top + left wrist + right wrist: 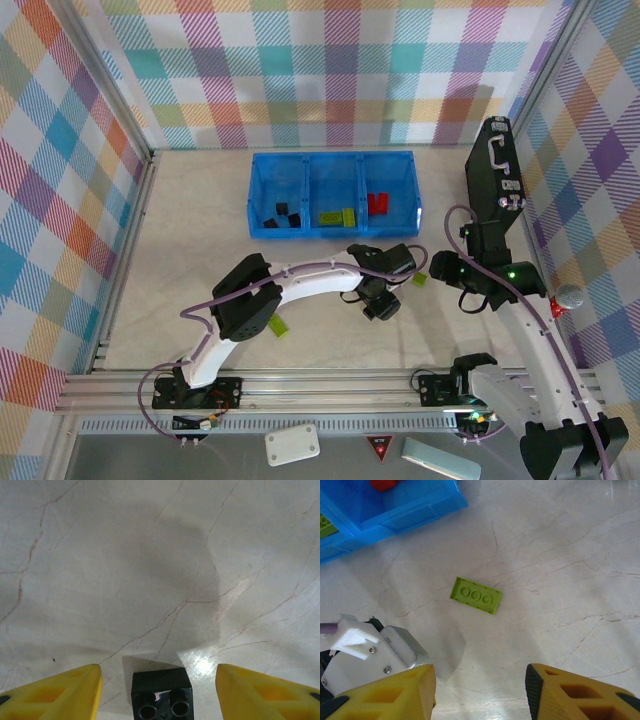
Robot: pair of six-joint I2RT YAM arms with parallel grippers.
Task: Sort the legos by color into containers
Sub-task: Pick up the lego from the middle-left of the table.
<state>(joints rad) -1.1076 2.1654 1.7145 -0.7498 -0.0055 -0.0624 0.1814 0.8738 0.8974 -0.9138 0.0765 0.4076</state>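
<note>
Seen from the left wrist, the left tool (158, 676) sits low over the pale marbled counter (150, 555), its yellow fingers (65, 692) spread either side of a small black brick (161, 694). The brick lies flat on the counter with a clear gap to each finger, so the tool is open and grips nothing.

To do this step well, we judge the tool should keep the brick centred between the fingers and close squarely on its flat sides. It should then lift straight up before travelling to the left compartment (262, 190) of the blue bin (330, 233), where other black bricks already lie (a lopsided pinch could flick so small a piece away).

From the right wrist, the right tool (480, 680) hangs above the counter with its fingers apart and nothing between them, so it too is open and empty. A lime-green brick (475, 595) lies ahead of it, studs down and angled, near the bin's corner. Its match would be the middle compartment (335, 185), which holds green pieces.
</note>
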